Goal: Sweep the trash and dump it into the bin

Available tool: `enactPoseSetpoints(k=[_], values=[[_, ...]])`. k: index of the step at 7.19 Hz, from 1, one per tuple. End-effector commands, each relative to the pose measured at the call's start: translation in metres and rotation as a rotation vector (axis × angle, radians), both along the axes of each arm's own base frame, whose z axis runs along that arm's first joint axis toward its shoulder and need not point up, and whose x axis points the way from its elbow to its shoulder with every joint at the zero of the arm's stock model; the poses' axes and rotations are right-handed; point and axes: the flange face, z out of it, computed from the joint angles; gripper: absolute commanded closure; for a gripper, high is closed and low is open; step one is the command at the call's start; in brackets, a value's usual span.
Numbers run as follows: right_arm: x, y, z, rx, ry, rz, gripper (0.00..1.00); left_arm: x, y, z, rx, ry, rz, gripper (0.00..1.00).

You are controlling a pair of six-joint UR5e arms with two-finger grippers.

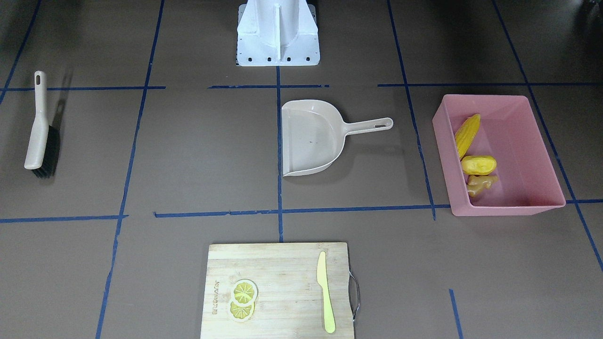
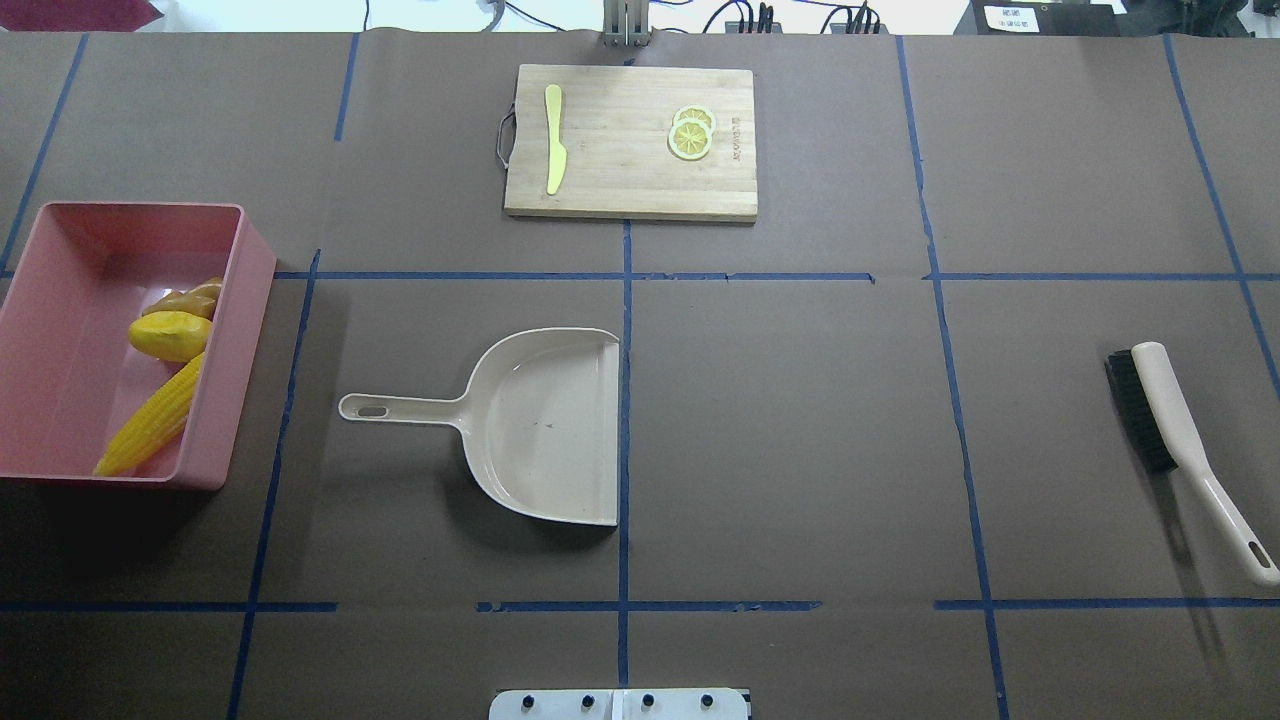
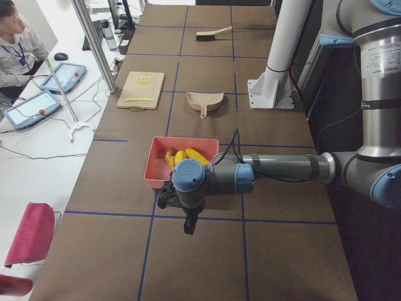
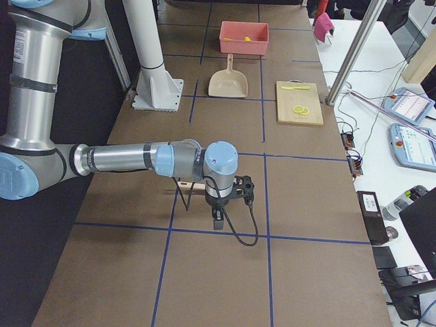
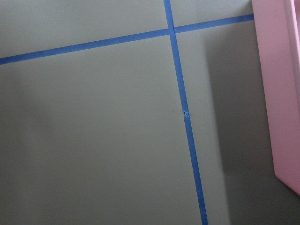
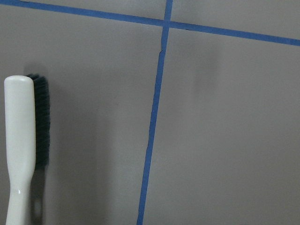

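From my station the large rectangular pink plastic bin (image 2: 70,340) sits just beside the left jaws, its outer wall filling the edge of the left wrist view. All three pieces of trash lie inside it, in a row along the wall farthest from those jaws: the long yellow corn cob (image 2: 150,420), the rounded yellow potato-like lump (image 2: 170,335) in the middle, and the knobbly tan ginger root (image 2: 185,298) against the lump. The right jaws hang off to one side of the beige, black-bristled hand brush (image 2: 1175,430), which lies on the brown counter (image 2: 800,450) below them. I cannot tell whether either pair of jaws is open or closed. The beige plastic dustpan (image 2: 545,430) rests flat on the counter, well apart from both jaws, between them.
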Motion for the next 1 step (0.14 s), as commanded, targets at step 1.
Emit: enactPoseSetpoints(k=[1], values=[[0.0,0.0,0.0,0.0,0.0,0.0,0.0,0.0,0.0,0.0,0.0,0.0,0.001,0.0]])
